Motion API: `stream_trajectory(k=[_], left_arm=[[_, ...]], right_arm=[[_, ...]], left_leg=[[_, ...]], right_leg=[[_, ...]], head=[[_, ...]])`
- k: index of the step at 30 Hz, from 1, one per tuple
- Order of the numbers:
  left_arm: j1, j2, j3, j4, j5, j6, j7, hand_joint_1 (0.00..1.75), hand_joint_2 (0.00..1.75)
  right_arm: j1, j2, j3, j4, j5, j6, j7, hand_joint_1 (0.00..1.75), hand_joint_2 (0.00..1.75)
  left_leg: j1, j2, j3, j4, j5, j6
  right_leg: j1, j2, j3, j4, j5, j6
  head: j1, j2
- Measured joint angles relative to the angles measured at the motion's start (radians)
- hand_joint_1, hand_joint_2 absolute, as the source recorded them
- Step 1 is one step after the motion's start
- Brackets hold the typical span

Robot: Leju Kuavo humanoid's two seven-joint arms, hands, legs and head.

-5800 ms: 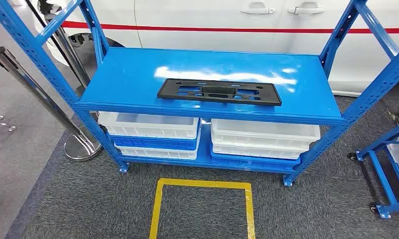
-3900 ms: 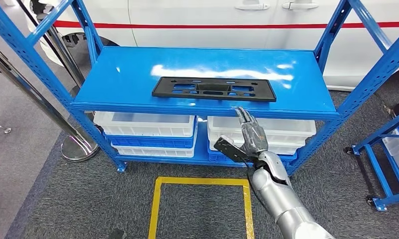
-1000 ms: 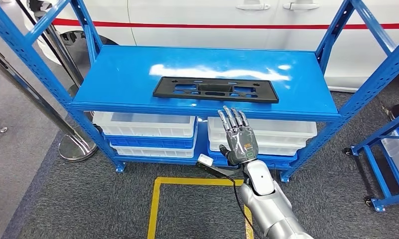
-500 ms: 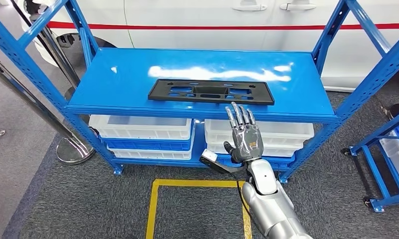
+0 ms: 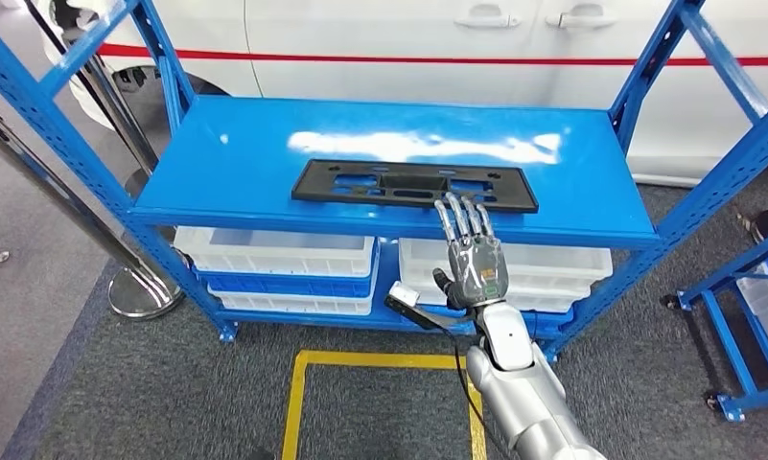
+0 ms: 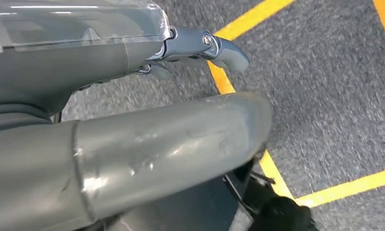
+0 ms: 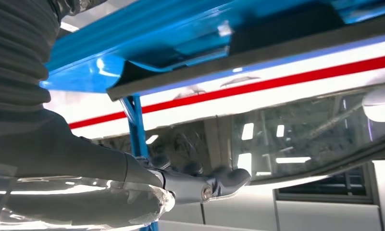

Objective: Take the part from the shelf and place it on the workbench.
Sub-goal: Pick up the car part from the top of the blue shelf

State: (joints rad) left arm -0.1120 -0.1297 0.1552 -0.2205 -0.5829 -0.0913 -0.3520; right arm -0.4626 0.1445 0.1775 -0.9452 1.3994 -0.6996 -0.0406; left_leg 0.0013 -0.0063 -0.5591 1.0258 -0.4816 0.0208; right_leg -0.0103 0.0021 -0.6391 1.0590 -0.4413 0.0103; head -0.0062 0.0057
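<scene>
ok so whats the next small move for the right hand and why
Probably ease the right hand a little further forward over the shelf edge, then close on the black part. The fingers are apart and holding nothing, their tips just at the part's near edge, and the part lies flat on the shelf, not yet gripped.

Black part, blue shelf, silver-grey right hand.

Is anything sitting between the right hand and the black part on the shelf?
Nothing visible. The right hand is raised, fingers apart, at the front edge of the blue shelf, its fingertips just short of the black part. The part lies flat and alone on the shelf top, with bare shelf surface around it.
</scene>
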Motion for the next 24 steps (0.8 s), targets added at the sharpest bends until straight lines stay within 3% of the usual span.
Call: stream_trajectory(k=[4,5,7,9,10,11,13,14,18,20,23,24], left_arm=[[-0.002,-0.001,-0.002,0.000,0.000,-0.001,0.000,0.00,0.00],[-0.003,-0.001,-0.002,0.000,0.000,-0.001,0.000,0.00,0.00],[-0.004,-0.001,-0.002,0.000,0.000,-0.002,0.001,0.00,0.00],[-0.002,-0.001,-0.002,0.000,0.000,-0.003,0.002,0.00,0.00],[-0.001,-0.001,-0.002,0.000,0.000,-0.003,0.002,0.00,0.00],[-0.001,-0.001,-0.002,0.000,0.000,-0.003,0.002,0.00,0.00],[-0.002,0.000,-0.002,0.000,0.000,-0.004,0.002,0.00,0.00],[-0.004,0.000,-0.002,0.000,0.000,-0.004,0.002,0.00,0.00],[-0.007,0.000,-0.002,0.000,0.001,-0.004,0.001,0.00,0.00],[-0.008,-0.001,-0.002,0.000,0.002,-0.005,0.000,0.00,0.00],[-0.010,-0.002,-0.002,0.000,0.003,-0.006,0.000,0.00,0.00],[-0.009,-0.002,-0.002,0.000,0.003,-0.006,0.000,0.00,0.00]], right_arm=[[-0.007,0.000,0.000,0.007,-0.001,0.000,0.000,0.00,1.75],[-0.010,0.000,0.000,0.008,-0.001,0.000,0.000,0.00,1.75],[-0.015,0.000,0.000,0.011,-0.001,0.000,0.000,0.00,1.75],[-0.016,0.000,0.000,0.016,-0.002,0.000,0.002,0.00,1.75],[-0.016,0.000,0.000,0.018,-0.002,0.000,0.004,0.00,1.75],[-0.016,0.000,0.000,0.019,-0.003,0.000,0.004,0.00,1.75],[-0.019,0.000,0.000,0.021,-0.007,0.000,0.005,0.00,1.75],[-0.021,0.000,0.000,0.021,-0.010,0.000,0.006,0.00,1.75],[-0.025,0.000,0.000,0.022,-0.020,0.000,0.010,0.00,1.75],[-0.028,0.000,0.000,0.022,-0.030,-0.001,0.009,0.00,1.75],[-0.027,0.000,0.000,0.023,-0.038,-0.001,0.003,0.00,1.75],[-0.024,0.000,0.000,0.023,-0.039,-0.001,0.001,0.00,1.75]], left_leg=[[0.002,0.001,-0.007,0.023,-0.022,-0.018],[0.003,0.001,-0.024,0.062,-0.042,-0.023],[0.005,0.001,-0.093,0.187,-0.087,-0.029],[0.006,0.001,-0.154,0.273,-0.095,-0.030],[0.006,0.001,-0.161,0.265,-0.072,-0.028],[0.005,0.001,-0.147,0.218,-0.032,-0.023],[0.000,0.002,-0.096,0.086,0.040,-0.009],[-0.004,0.001,-0.074,0.037,0.056,-0.002],[-0.010,0.000,-0.048,-0.011,0.055,0.011],[-0.003,0.001,-0.027,-0.034,0.059,0.020],[0.000,0.002,-0.011,-0.043,0.054,0.027],[0.000,0.002,-0.008,-0.041,0.050,0.028]], right_leg=[[-0.001,0.002,0.011,-0.011,-0.003,-0.024],[-0.002,0.001,0.016,-0.014,-0.004,-0.029],[-0.001,0.000,0.023,-0.015,-0.010,-0.037],[0.002,0.000,0.029,-0.015,-0.016,-0.040],[0.004,0.001,0.033,-0.015,-0.019,-0.040],[0.005,0.002,0.039,-0.015,-0.023,-0.040],[0.008,0.003,0.051,-0.015,-0.032,-0.037],[0.008,0.004,0.053,-0.015,-0.035,-0.033],[0.005,0.003,0.061,-0.023,-0.042,-0.013],[0.005,0.003,0.048,0.020,-0.068,-0.004],[0.000,0.002,-0.053,0.196,-0.131,0.006],[-0.001,0.002,-0.081,0.232,-0.131,0.009]], head=[[0.000,0.000],[-0.001,0.000],[-0.001,0.000],[-0.001,0.000],[-0.001,0.000],[-0.001,0.000],[-0.001,0.000],[-0.001,0.000],[-0.001,0.000],[0.000,0.000],[0.000,0.000],[0.000,0.000]])
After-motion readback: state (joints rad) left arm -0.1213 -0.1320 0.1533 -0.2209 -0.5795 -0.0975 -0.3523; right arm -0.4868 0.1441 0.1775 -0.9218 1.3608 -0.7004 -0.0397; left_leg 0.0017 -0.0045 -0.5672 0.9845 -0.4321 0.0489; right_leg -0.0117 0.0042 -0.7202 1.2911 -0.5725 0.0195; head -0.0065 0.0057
